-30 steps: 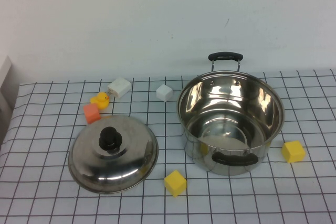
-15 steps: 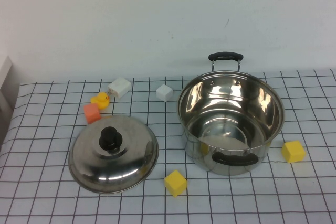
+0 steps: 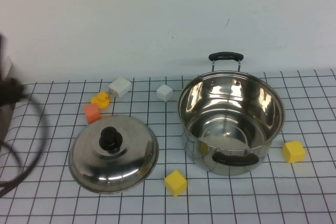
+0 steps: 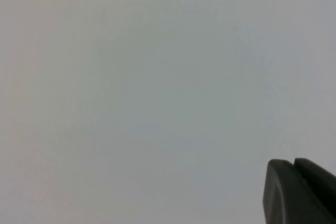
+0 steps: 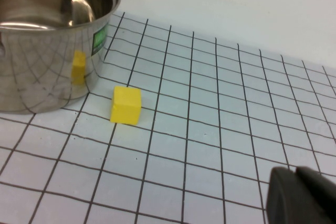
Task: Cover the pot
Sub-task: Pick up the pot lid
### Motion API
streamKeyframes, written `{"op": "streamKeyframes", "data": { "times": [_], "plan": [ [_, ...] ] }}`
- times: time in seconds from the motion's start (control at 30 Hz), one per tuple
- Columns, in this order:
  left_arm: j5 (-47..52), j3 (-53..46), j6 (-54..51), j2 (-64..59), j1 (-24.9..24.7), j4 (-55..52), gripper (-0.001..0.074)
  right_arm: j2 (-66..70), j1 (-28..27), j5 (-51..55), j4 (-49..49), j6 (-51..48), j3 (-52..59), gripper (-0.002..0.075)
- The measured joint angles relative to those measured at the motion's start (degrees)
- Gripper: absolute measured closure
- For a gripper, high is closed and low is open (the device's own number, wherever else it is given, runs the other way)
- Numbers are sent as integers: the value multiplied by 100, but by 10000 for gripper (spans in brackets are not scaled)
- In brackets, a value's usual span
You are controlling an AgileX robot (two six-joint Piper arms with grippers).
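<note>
The large shiny steel pot (image 3: 231, 121) stands open at the right of the checked cloth, with black loop handles at its far and near sides. It also shows in the right wrist view (image 5: 50, 45). The domed steel lid (image 3: 114, 153) with a black knob (image 3: 111, 138) lies on the cloth to the pot's left. My left gripper (image 4: 293, 167) faces a blank wall, fingertips together and empty. Part of the left arm (image 3: 7, 94) with its cable shows blurred at the high view's left edge. My right gripper (image 5: 295, 172) is low over the cloth, right of the pot, fingertips together and empty.
A yellow cube (image 3: 175, 182) lies in front between lid and pot. Another yellow cube (image 3: 293, 151) lies right of the pot, also in the right wrist view (image 5: 126, 105). An orange cube (image 3: 92, 113), a yellow duck (image 3: 100, 99) and two white blocks (image 3: 120, 87) (image 3: 164, 92) lie behind the lid.
The left arm and its cable have come into the high view at the left edge. The pot, lid and cubes have not moved.
</note>
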State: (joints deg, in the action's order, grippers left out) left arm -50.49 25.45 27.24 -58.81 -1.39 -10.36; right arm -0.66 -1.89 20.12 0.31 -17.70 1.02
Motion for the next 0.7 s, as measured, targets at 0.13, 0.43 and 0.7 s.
{"op": "streamKeyframes", "data": {
  "times": [0.13, 0.43, 0.7],
  "plan": [
    [-625, 232, -56, -1586, 0, -532, 700, 0, 0, 0, 0, 0, 0, 717],
    [-1366, 849, -913, -4299, -207, -935, 265, 0, 0, 0, 0, 0, 0, 717],
    [-1368, 1603, -1686, -5614, -779, -465, 190, 0, 0, 0, 0, 0, 0, 717]
  ]
}}
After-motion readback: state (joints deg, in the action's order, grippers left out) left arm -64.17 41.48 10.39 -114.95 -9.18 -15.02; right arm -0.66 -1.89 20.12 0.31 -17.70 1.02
